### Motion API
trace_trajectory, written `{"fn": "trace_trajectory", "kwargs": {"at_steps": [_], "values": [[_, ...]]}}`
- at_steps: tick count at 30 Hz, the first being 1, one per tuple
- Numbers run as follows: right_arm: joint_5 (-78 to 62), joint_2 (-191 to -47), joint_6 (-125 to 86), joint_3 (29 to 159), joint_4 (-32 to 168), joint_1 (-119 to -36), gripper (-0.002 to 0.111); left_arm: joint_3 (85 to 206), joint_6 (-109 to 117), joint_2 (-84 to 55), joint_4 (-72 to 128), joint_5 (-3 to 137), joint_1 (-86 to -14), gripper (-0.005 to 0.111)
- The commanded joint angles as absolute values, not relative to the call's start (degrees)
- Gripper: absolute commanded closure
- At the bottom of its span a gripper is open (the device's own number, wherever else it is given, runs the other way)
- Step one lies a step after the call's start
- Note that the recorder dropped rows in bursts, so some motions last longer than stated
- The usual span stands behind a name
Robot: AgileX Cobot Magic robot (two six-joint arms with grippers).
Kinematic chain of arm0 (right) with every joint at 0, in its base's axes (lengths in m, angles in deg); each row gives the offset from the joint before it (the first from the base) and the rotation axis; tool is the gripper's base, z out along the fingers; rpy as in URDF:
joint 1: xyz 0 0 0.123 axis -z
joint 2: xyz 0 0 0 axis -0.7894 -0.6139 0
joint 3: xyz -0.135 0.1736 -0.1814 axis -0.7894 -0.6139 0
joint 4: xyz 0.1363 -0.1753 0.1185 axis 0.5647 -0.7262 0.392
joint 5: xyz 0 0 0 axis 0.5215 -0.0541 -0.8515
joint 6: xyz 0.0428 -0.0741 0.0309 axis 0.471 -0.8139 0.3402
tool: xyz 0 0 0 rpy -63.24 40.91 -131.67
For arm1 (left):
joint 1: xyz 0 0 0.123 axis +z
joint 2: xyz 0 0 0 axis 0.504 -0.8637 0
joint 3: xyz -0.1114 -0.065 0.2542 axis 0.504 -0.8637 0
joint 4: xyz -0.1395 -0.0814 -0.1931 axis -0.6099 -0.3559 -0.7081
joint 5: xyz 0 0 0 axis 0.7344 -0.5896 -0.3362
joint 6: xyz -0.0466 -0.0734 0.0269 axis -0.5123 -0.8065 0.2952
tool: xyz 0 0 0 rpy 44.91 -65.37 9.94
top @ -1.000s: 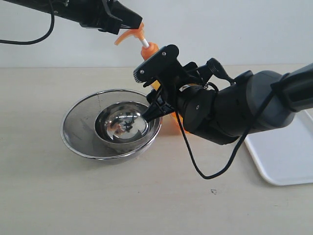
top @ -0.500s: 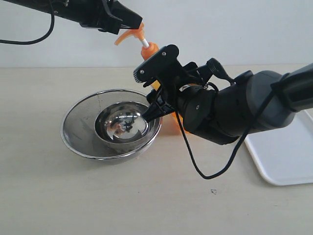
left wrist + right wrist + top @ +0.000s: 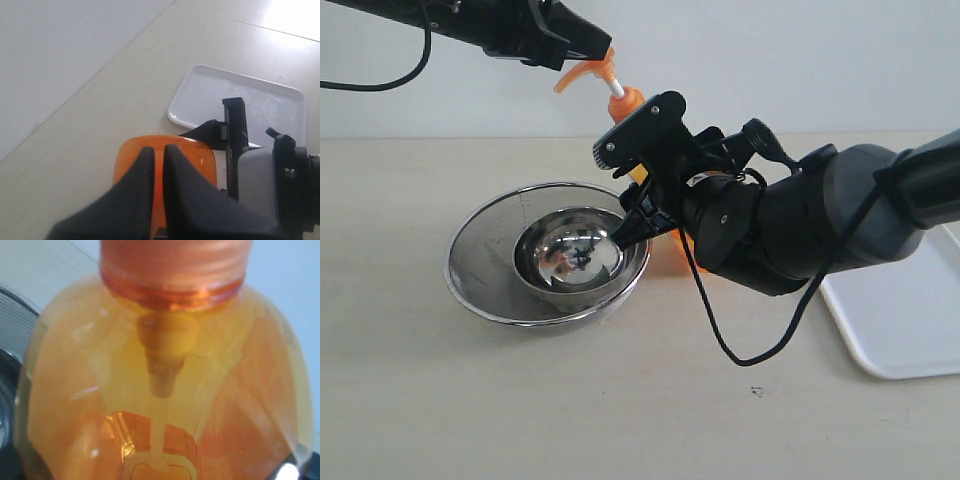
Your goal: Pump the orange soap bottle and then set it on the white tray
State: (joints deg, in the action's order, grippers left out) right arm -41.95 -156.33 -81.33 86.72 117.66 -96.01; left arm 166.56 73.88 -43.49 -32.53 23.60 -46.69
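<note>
The left arm is stretched in from above the large steel bowl (image 3: pixel 478 255), and its gripper (image 3: pixel 602 50) is clenched, the two fingers pressed together with only a thin slit between them. The fingertips are laid on top of the orange pump head (image 3: pixel 578 74). A short length of white stem (image 3: pixel 616 89) is seen between the head and the collar.

The right arm is reached in low over the bench (image 3: pixel 520 400) from the side of the bottle turned away from the large steel bowl, with its wrist bent down. Its gripper (image 3: pixel 638 205) is clasped around the body of the orange soap bottle (image 3: pixel 165 365), one finger being seen just above the bowl's rim.

The bottle is held tilted, its top leaning toward the large steel bowl, most of its body being hidden by the right gripper. Orange liquid and a dip tube are seen through its translucent wall.

A smaller steel bowl (image 3: pixel 570 262) is nested inside the large steel bowl, and only reflections are shown in its polished bottom. The white tray (image 3: pixel 910 320) is lain flat well apart from the large steel bowl, beyond the right arm.
</note>
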Motion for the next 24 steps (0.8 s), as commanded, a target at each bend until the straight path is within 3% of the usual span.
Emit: {"fn": "trace_trajectory", "kwargs": {"at_steps": [1,24], "values": [[-42.69,-155.9,-80.97,87.16,116.44,-96.04,0.108,165.92,73.22,-45.15,-28.94,22.89,-47.0,0.102],[-42.81,-155.9,-80.97,87.16,116.44,-96.04,0.108,165.92,70.08,-47.12,-25.11,23.02,-47.0,0.102]]}}
